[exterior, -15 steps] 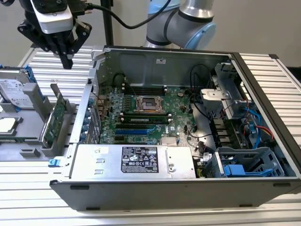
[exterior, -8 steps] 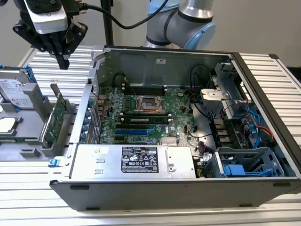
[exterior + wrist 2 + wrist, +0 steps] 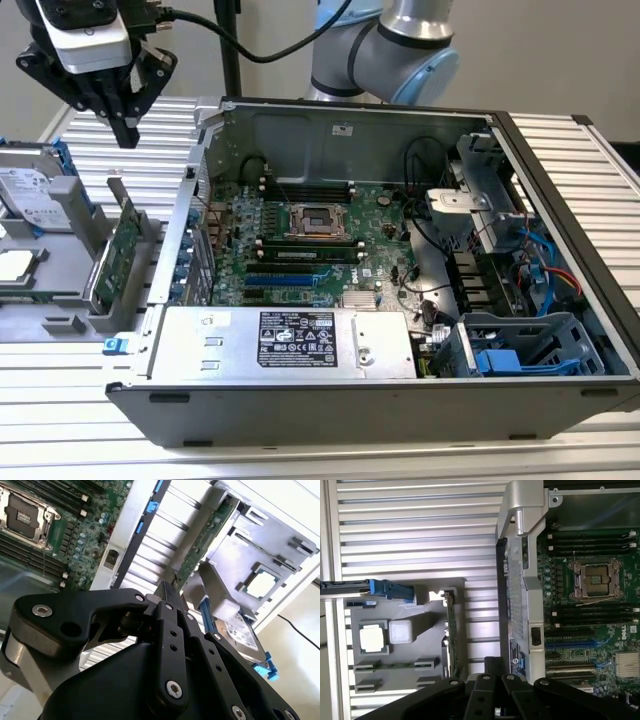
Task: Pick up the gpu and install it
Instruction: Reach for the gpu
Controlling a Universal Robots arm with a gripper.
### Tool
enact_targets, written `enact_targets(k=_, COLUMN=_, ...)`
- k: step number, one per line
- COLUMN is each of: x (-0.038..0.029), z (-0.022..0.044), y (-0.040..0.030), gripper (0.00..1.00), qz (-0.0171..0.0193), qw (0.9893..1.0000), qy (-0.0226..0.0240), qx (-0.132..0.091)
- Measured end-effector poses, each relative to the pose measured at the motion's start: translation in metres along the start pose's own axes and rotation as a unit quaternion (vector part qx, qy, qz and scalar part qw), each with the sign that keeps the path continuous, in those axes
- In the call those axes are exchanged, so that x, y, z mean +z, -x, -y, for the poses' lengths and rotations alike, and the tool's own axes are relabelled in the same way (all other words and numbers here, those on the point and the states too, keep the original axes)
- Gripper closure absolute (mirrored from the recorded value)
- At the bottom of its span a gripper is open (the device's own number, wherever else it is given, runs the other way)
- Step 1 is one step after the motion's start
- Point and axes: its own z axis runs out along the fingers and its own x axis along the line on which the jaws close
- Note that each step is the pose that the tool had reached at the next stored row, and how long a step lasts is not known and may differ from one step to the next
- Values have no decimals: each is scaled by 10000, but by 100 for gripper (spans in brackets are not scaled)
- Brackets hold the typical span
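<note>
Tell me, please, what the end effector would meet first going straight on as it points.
Probably the slatted table top, in the gap between the grey holder and the case, beneath the end effector; depth is uncertain.

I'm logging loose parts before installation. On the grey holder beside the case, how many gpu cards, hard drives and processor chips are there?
gpu: 1
hard drive: 1
processor chip: 1
Total: 3
</note>
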Motion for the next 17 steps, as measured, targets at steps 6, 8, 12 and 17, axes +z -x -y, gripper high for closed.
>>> enact_targets(k=6, x=-2, z=18, y=-60, gripper=100, qz=0, qw=10000, qy=0, qx=-6)
enact_targets(k=8, x=-2, z=24, y=-80, gripper=100, qz=0, qw=10000, qy=1, qx=-9)
enact_targets(k=12, x=-4, z=36, y=-123, gripper=100, qz=0, qw=10000, qy=1, qx=-12)
enact_targets(k=17, x=-6, z=52, y=-179, gripper=100, qz=-1, qw=10000, qy=1, qx=-16)
